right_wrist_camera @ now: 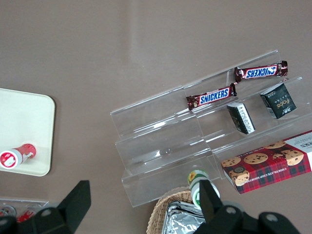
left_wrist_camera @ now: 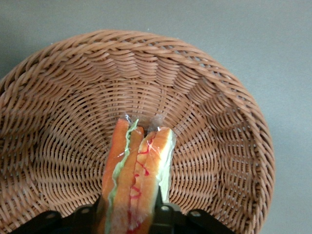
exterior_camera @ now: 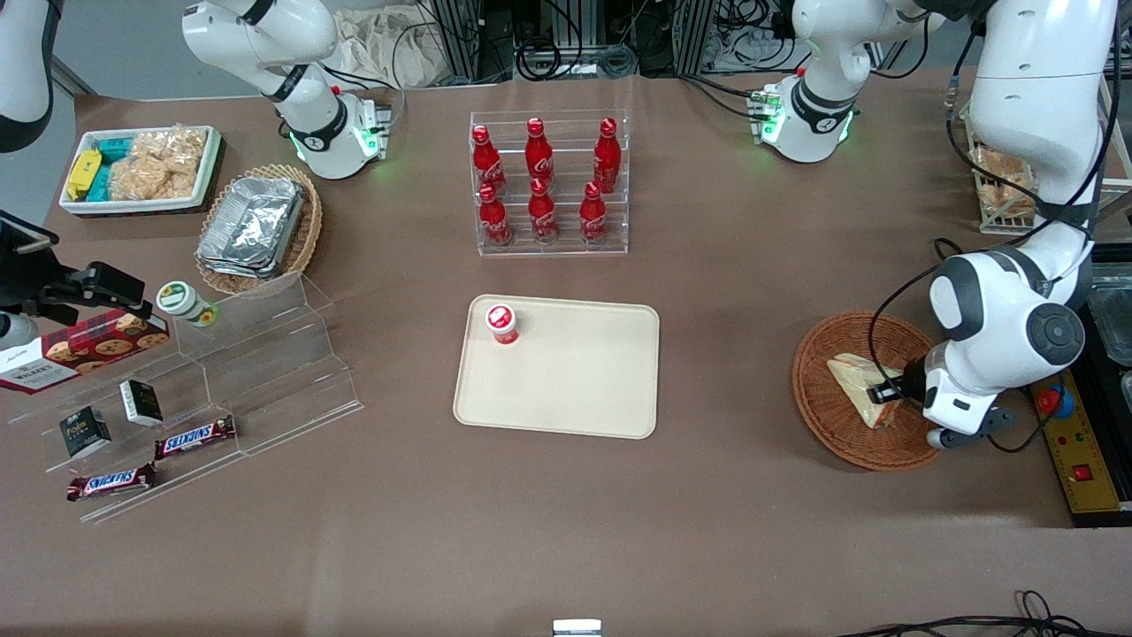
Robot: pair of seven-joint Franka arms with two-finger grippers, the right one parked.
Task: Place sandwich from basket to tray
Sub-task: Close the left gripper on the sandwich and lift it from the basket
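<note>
1. Sandwich lies in the basket, cut edge toward the gripper, long axis running straight out from it.
2. Gripper is clenched on the sandwich's edge, low inside the basket.
3. Tray lies well apart, toward the parked arm's end.
4. Wrist view shows the fingers clamping the filling edge; front view hides that under the arm.

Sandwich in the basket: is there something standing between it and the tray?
Nothing visible does. The pincer is at the sandwich in the basket; bare table lies between basket and tray. The red-capped bottle occupies only one tray corner.
</note>
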